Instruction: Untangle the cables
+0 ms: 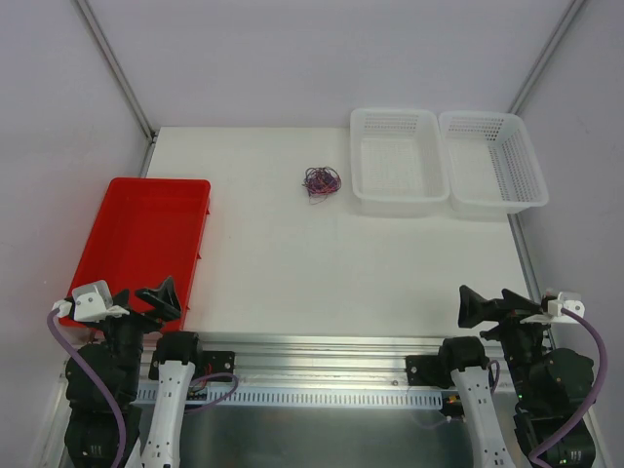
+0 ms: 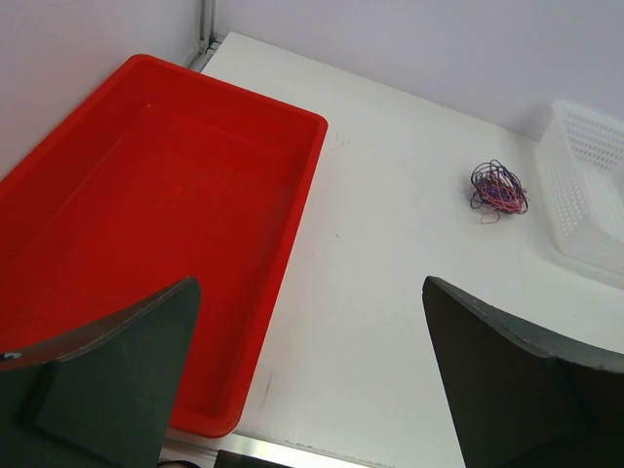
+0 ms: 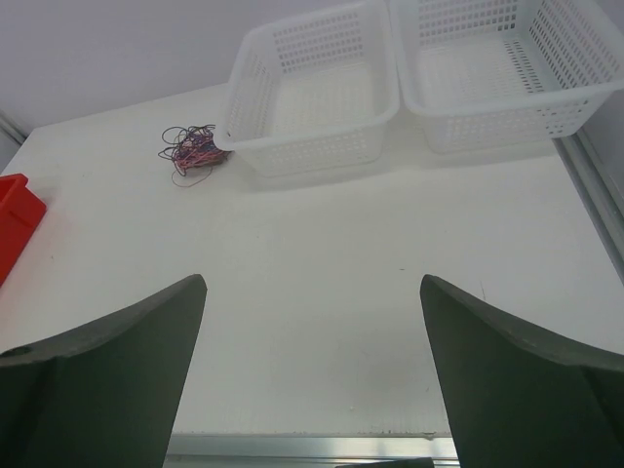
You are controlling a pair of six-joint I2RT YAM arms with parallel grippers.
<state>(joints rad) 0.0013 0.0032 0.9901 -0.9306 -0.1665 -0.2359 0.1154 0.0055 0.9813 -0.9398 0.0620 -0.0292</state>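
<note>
Both pincers, left pincer (image 2: 312, 375) and right pincer (image 3: 312, 375), gape apart. The cables (image 1: 321, 181) sit bunched near 1 white basket (image 1: 398, 162); a careless grab could lift the whole knot.

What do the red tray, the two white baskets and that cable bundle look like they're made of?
The red tray: likely moulded plastic, smooth with a soft sheen. Both white baskets: probably plastic too, thin walls pierced in a grid. The cables: apparently fine insulated wire, purple, pink and dark, though too small to confirm.
</note>
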